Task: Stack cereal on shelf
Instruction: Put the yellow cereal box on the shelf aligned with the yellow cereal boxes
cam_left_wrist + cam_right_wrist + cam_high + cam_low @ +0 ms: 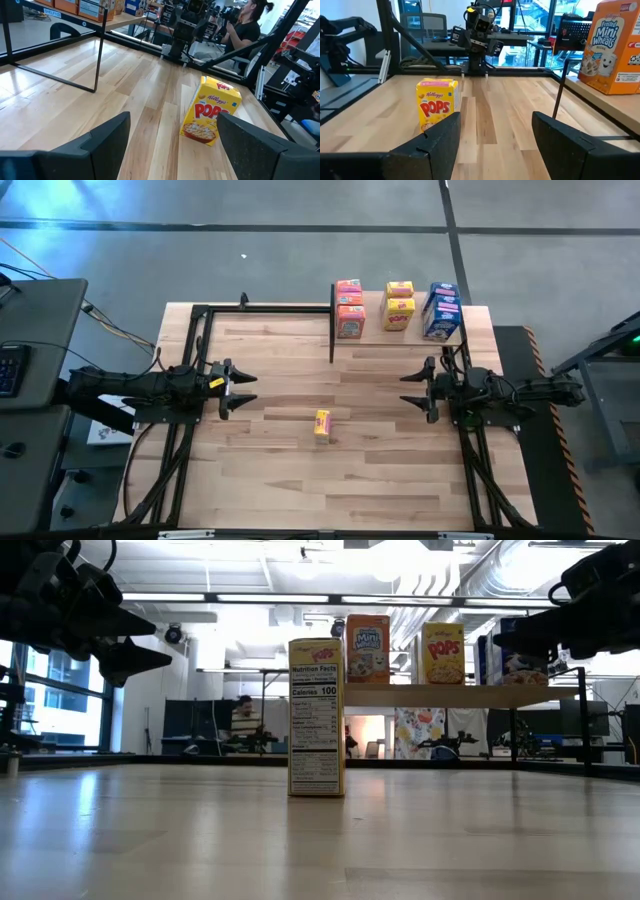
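My left gripper (250, 389) hangs above the table's (300, 470) left side with its fingers spread wide and nothing between them, pointing toward the middle. My right gripper (408, 389) hangs opposite it over the right side, fingers parted and likewise empty. Between the two, a little nearer the front edge, one yellow box (322, 425) stands upright and alone on the table, apart from both grippers. At the far right of the table is the shelf (400, 335), and it carries the other cereal: orange boxes (349, 308) at its left, yellow boxes (399, 306) in the middle and blue boxes (440, 311) at its right. A person (248, 27) sits in the room beyond the table.
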Motion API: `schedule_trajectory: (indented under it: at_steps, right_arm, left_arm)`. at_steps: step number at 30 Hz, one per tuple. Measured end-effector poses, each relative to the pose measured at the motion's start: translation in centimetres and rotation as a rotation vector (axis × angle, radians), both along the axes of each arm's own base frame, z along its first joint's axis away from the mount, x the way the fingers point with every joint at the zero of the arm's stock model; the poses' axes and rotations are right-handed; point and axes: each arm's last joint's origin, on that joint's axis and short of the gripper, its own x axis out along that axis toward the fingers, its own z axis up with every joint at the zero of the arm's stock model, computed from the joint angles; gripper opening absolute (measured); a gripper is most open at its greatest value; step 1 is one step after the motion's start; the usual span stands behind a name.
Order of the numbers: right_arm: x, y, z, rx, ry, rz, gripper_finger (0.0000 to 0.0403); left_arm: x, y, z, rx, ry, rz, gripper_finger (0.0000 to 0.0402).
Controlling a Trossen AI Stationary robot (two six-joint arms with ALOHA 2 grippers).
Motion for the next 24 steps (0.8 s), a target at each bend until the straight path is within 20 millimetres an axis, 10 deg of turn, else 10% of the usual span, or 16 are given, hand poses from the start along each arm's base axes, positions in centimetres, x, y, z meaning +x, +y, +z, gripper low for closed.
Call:
schedule_trajectory:
  at_steps: [24]
  right_arm:
    - [0.00, 0.01, -0.03, 0.029, 0.000, 0.003, 0.0238]
  left_arm:
    - [0.00, 0.07, 0.08, 0.003, -0.008, 0.022, 0.0289]
